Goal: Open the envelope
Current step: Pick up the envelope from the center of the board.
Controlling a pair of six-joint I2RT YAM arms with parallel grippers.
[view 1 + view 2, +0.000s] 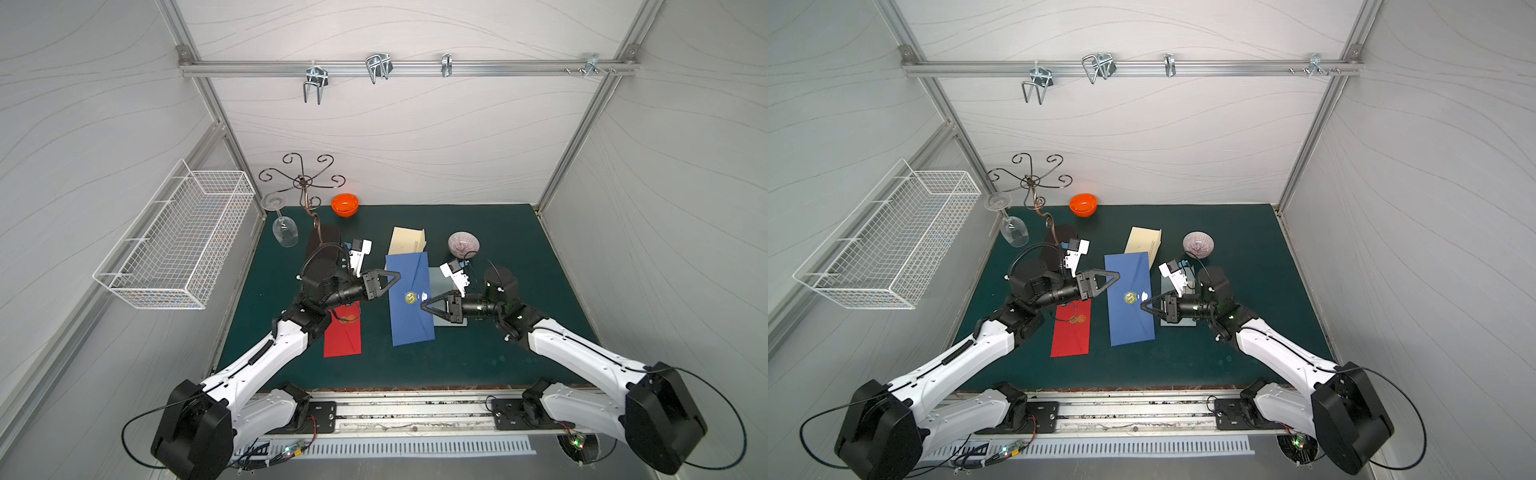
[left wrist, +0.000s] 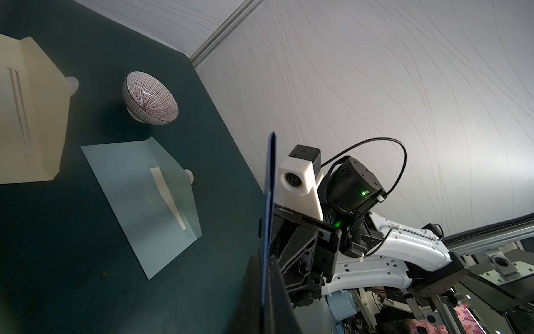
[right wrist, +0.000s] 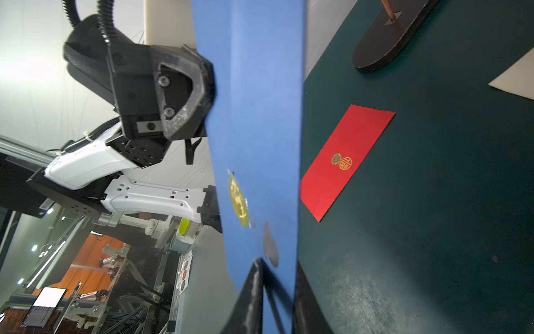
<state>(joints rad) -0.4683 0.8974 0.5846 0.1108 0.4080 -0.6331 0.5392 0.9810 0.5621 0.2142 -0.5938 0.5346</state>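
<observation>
The blue envelope [image 1: 409, 324] [image 1: 1129, 320] with a gold seal [image 1: 410, 297] is lifted off the green mat between both arms. My right gripper [image 1: 423, 305] [image 3: 277, 260] is shut on its right edge, level with the seal. My left gripper [image 1: 397, 276] [image 2: 264, 260] stands at the opposite edge, open, one finger above the paper and one below. In the left wrist view the envelope [image 2: 268, 188] shows edge-on, running between those fingers. The right wrist view shows the sealed blue face [image 3: 260, 115] and the left gripper's upper finger [image 3: 185, 95] at its far edge.
On the mat lie a red envelope [image 1: 343, 332] under the left arm, a cream envelope [image 1: 407, 240] behind, and a pale blue one [image 2: 144, 202] under the right arm. A striped bowl [image 1: 463, 243], orange bowl [image 1: 345, 205], wine glass [image 1: 284, 232] and metal stand [image 1: 305, 183] line the back.
</observation>
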